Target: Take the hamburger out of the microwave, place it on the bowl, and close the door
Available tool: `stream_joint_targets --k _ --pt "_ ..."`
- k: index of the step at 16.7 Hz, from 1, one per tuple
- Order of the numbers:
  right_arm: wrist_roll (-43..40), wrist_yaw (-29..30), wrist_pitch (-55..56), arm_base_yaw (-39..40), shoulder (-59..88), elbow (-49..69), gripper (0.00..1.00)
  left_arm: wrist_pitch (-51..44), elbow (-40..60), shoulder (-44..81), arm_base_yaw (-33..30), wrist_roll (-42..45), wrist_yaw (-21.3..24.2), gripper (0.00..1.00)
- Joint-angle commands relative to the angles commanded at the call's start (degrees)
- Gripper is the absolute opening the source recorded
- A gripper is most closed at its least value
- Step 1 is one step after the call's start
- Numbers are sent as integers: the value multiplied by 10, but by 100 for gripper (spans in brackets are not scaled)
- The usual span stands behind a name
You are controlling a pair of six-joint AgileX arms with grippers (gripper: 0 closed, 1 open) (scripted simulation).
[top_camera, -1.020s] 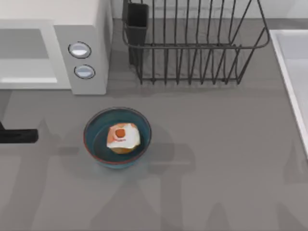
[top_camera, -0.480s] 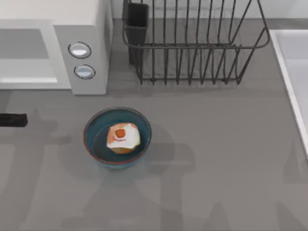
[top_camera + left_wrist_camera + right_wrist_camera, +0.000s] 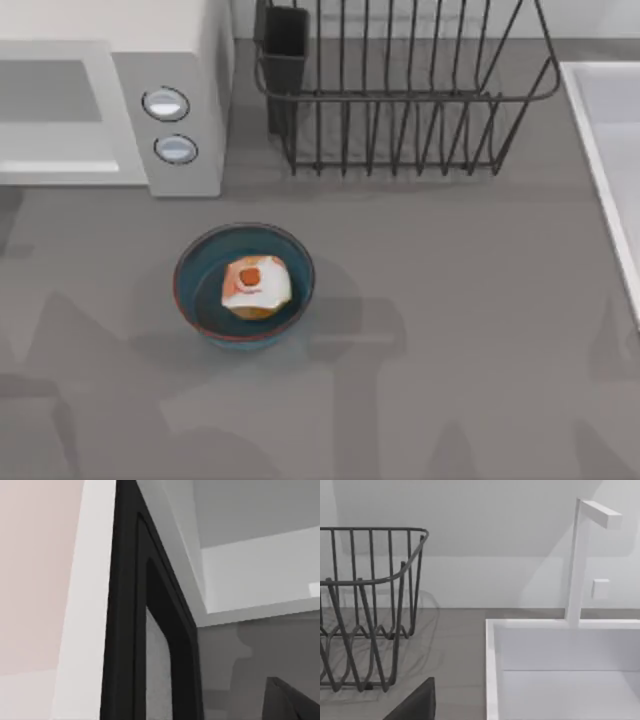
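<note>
Fingers (image 3: pixel 287 705) on my left arm, can't tell if they're spread. Hamburger (image 3: pixel 256 285) is sitting in the bowl (image 3: pixel 188 272). I'm guessing the door (image 3: pixel 125 630) is swinging light and stiff, so I'm planning a push near its free edge.

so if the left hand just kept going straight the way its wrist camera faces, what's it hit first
Most likely the door: its dark inner frame and speckled window sit right ahead in the left wrist view, with the open microwave cavity beyond. How near it is can't be judged.
</note>
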Motion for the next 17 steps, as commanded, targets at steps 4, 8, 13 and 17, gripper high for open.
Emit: stream_joint_targets --k 4,8,13,17 --pt "0 0 0 0 0 0 100 -164 162 142 166 116 115 0" --pt "0 0 0 0 0 0 100 -290 286 251 292 202 202 0" --pt "0 0 0 0 0 0 100 -344 341 298 346 240 240 0" --pt "0 0 0 0 0 0 100 -341 338 296 342 237 241 0"
